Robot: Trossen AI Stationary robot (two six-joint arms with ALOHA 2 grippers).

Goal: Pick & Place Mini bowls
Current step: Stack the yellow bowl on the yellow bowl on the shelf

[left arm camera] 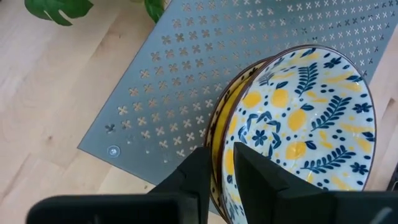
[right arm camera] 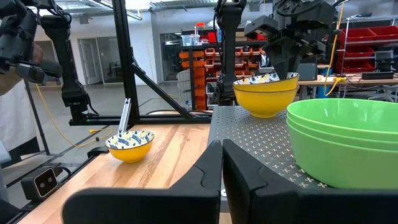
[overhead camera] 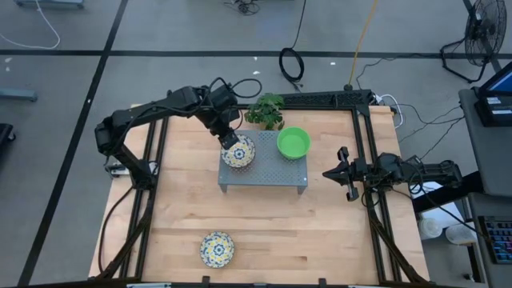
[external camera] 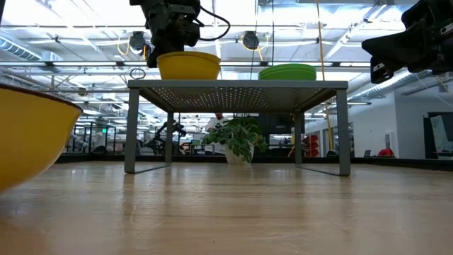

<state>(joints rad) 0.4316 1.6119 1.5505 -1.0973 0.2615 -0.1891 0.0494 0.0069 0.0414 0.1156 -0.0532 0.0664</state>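
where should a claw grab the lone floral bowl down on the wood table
Pinch the rim of the floral bowl, coming from straight above with one finger inside and one outside. It sits upright and open on the table with nothing beside it, so any rim point should work.

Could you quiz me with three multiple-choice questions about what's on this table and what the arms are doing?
1. Where is the lone floral bowl?
A. on the bare table, near edge
B. on the shelf
C. in the right hand

2. What colour is the stack beside the plant?
A. red
B. green
C. black

3. What is the left hand doing?
A. hanging free
B. gripping the plant
C. clamping a floral bowl's rim

Answers:
1 A, alone on the wood.
2 B, plain green.
3 C, its fingers straddle the rim on the shelf.
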